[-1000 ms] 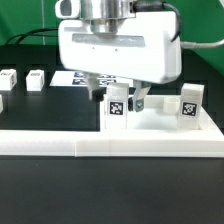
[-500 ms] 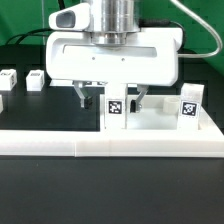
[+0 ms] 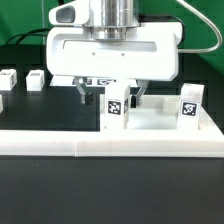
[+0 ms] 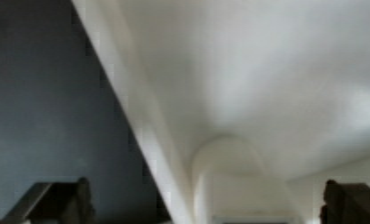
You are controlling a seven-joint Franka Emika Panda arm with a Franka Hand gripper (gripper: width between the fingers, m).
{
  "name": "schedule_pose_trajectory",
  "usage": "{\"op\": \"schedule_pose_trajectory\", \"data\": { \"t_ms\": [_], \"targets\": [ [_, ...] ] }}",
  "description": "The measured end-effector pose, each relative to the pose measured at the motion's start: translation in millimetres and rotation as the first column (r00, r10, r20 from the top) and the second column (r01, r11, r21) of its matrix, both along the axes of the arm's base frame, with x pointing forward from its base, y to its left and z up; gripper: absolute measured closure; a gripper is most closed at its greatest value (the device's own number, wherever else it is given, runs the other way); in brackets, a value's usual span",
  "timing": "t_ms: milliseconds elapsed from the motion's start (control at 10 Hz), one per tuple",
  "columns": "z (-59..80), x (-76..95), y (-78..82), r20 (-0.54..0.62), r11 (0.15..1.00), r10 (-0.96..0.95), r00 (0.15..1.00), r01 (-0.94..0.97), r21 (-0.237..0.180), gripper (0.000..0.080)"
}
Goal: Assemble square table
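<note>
The square table's white slab (image 3: 158,126) lies flat behind the low wall. Two white tagged legs stand upright on it: one (image 3: 117,106) near the middle, one (image 3: 190,104) at the exterior view's right. My gripper (image 3: 112,100) hangs straight down over the middle leg. Its fingers (image 3: 83,96) stand wide apart, one on each side of that leg, with a clear gap on the left side. In the wrist view the gripper (image 4: 203,205) is open, with a blurred white surface (image 4: 253,110) close beneath it and dark table beside it.
A long low white wall (image 3: 110,146) runs across the front. Three loose white legs (image 3: 37,78) sit on the black table at the exterior view's left. The marker board (image 3: 97,80) lies behind the gripper. Cables hang at the back.
The gripper body has turned from a slanted pose to square-on. Its fingers still stand wide apart round the middle leg. The leg has stayed upright in place.
</note>
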State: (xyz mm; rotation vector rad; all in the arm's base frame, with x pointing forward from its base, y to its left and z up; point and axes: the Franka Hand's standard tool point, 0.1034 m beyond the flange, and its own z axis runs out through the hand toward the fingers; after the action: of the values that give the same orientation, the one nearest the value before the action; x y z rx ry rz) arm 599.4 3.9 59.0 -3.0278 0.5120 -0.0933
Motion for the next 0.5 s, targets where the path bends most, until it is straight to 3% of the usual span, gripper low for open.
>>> {"op": "schedule_pose_trajectory", "data": {
  "t_ms": [100, 200, 500],
  "targets": [
    [11.7, 11.3, 0.4, -0.018, 0.999, -0.017, 1.000, 0.017, 0.036, 0.0150],
    [16.5, 21.2, -0.6, -0.009, 0.999, -0.022, 1.000, 0.022, 0.042, 0.0150],
    [15.4, 33.1, -1.3, -0.003, 0.999, -0.024, 1.000, 0.024, 0.040, 0.0150]
  ]
}}
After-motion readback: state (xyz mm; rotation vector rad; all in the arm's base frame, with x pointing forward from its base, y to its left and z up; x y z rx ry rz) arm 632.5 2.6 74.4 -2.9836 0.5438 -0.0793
